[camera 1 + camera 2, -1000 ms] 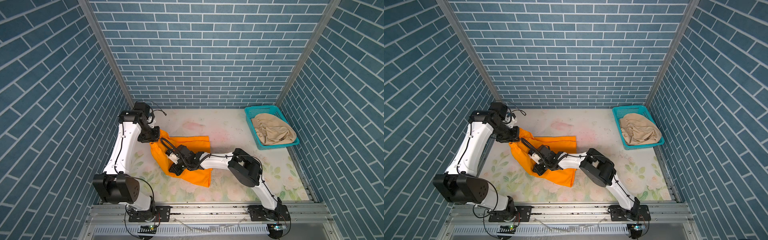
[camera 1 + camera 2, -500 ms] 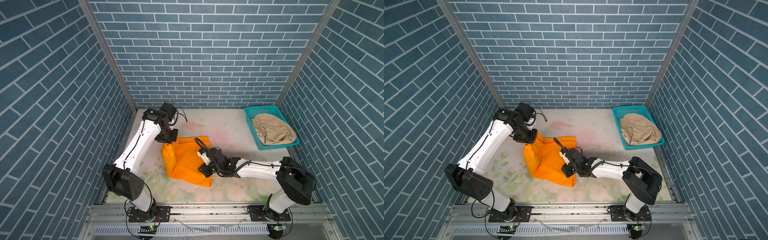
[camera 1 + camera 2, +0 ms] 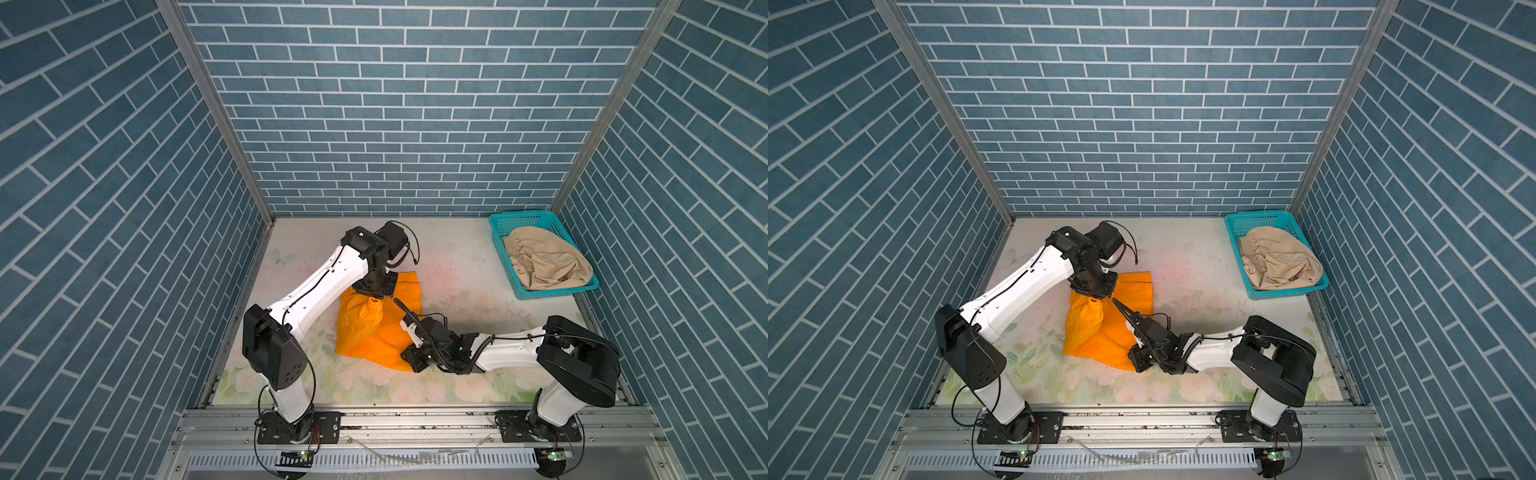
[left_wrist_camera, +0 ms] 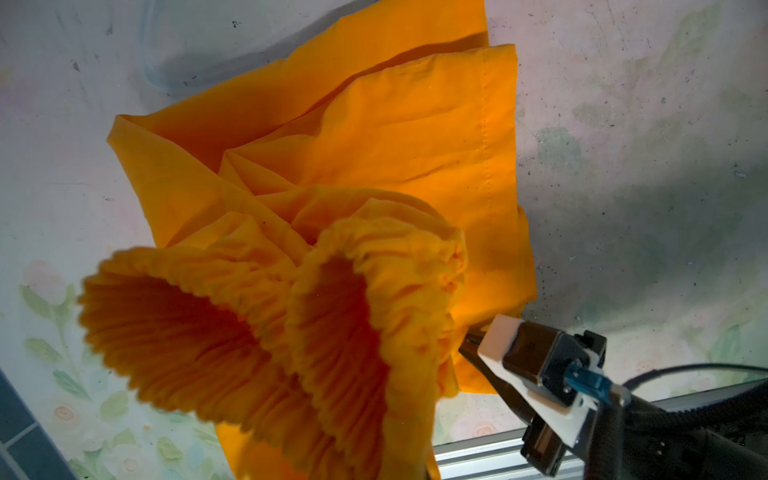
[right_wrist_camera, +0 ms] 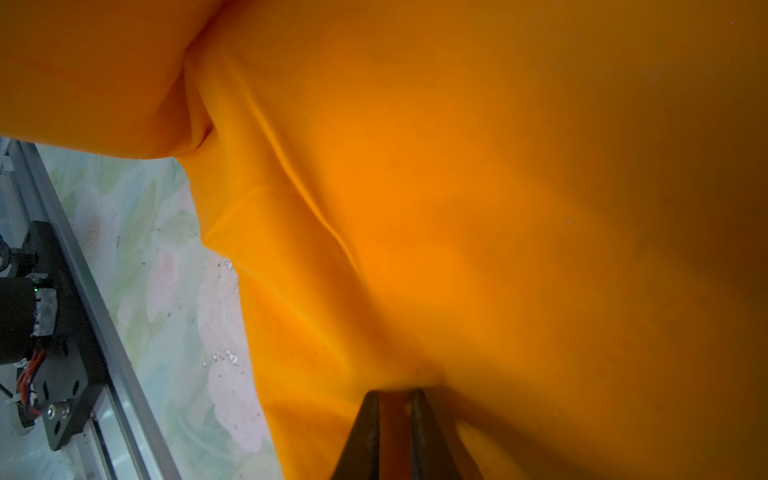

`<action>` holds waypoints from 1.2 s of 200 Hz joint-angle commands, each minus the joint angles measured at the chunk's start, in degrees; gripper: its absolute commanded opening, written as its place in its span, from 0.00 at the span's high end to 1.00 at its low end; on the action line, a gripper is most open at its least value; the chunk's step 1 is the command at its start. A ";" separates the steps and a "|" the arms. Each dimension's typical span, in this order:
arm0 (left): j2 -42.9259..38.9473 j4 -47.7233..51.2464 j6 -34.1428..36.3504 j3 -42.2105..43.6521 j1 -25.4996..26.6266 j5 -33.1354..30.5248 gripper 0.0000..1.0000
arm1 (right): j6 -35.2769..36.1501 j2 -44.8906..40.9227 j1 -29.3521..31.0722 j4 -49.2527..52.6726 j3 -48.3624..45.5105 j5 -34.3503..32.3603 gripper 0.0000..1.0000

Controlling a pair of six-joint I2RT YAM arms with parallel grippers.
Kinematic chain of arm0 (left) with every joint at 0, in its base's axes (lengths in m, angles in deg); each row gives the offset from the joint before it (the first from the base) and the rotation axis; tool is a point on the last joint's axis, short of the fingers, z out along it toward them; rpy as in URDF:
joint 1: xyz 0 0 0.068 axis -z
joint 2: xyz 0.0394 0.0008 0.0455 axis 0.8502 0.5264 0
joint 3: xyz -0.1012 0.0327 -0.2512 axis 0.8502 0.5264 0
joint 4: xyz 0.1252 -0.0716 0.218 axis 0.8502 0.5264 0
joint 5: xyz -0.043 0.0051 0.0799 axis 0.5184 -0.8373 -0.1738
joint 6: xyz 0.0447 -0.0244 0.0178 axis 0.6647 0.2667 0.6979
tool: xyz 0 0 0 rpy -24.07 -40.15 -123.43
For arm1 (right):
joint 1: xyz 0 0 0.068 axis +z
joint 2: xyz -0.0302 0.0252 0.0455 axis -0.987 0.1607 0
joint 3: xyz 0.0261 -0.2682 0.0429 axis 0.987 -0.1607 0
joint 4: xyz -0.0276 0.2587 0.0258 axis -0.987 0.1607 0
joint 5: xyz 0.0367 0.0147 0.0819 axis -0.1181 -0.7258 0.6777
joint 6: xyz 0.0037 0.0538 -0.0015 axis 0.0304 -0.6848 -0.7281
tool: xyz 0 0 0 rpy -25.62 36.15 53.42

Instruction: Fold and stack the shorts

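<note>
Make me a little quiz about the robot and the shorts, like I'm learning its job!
1. True or false: the beige shorts lie in the teal basket.
2. What does the left hand grip? A) the gathered waistband of the orange shorts B) the basket's rim C) nothing
3. Fill the gap: the right hand pinches the ___ shorts.
Key: 1 true; 2 A; 3 orange.
</note>
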 commanded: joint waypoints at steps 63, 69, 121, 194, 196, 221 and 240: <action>2.44 -15.96 -2.55 6.29 4.84 5.54 0.62 | -7.46 -19.54 0.52 2.06 -11.95 -7.61 0.69; 2.98 -15.66 -2.20 5.63 5.53 5.11 0.56 | -7.95 -21.90 0.50 3.12 -12.74 -8.20 0.67; -0.93 -17.59 -2.03 1.34 8.72 3.17 0.00 | -8.80 -39.79 0.43 17.64 -15.46 -13.62 0.56; -23.72 -20.20 -3.87 19.89 -9.25 7.01 0.00 | 6.98 -26.43 -2.12 26.37 6.27 -13.38 0.36; -24.18 -20.46 -3.89 20.70 -9.73 7.36 0.00 | 7.16 -25.51 -2.37 26.21 6.84 -12.92 0.36; -28.58 -22.62 -4.58 29.15 -12.73 8.24 0.00 | 7.12 -15.14 -6.16 22.09 11.17 -7.22 0.35; -30.09 -22.91 -4.75 33.45 -13.53 6.93 0.00 | 6.86 -8.15 -7.70 24.47 13.87 -6.43 0.36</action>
